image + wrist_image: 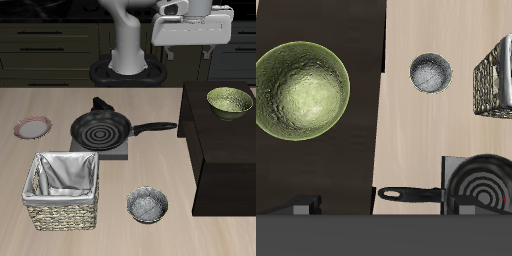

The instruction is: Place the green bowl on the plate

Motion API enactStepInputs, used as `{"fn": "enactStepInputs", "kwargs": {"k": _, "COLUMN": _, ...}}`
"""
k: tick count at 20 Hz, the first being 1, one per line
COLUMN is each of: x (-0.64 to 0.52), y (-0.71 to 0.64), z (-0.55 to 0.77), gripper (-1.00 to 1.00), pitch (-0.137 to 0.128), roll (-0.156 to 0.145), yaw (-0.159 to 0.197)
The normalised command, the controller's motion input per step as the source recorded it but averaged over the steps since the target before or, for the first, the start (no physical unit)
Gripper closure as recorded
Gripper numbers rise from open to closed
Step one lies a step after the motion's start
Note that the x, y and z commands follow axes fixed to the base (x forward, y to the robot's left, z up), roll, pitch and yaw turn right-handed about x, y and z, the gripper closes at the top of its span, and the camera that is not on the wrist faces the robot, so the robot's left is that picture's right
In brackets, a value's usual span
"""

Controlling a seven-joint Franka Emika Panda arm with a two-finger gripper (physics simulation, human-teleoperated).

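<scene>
My arm stands tall behind the table, and my gripper [196, 40] hangs high above the dark cabinet [225, 150], well clear of everything and pointing straight down. Only the dark tips of my fingers [304, 205] show at the frame's edge in the wrist view, so I cannot tell how far apart they stand; nothing is held between them. The green bowl [229, 101] sits upright on the dark cabinet top, a round olive shell with a lighter, mottled yellow-green inside. The plate [33, 127] lies flat on the pale wooden table [180, 230], far across from the bowl, white in the middle with a pinkish-red rim. Between them a black frying pan [100, 130] with ridged rings rests on a small grey stove [110, 154]. Nearer the front edge stand a woven basket [64, 190] lined with grey cloth and a grey-silver patterned bowl [147, 205].
</scene>
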Motion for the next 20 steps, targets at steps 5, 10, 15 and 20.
{"fn": "enactStepInputs", "kwargs": {"k": 5, "x": 0.13, "y": 0.27, "z": 0.07, "gripper": -1.00, "pitch": 0.009, "roll": -0.003, "yaw": -0.010}}
{"fn": "enactStepInputs", "kwargs": {"k": 10, "x": 0.26, "y": 0.23, "z": 0.09, "gripper": -1.00, "pitch": 0.036, "roll": -0.033, "yaw": -0.031}}
{"fn": "enactStepInputs", "kwargs": {"k": 15, "x": 0.28, "y": 0.10, "z": 0.10, "gripper": -1.00, "pitch": -0.006, "roll": -0.034, "yaw": -0.018}}
{"fn": "enactStepInputs", "kwargs": {"k": 20, "x": 0.24, "y": 0.02, "z": -0.07, "gripper": -1.00, "pitch": 0.018, "roll": -0.018, "yaw": -0.021}}
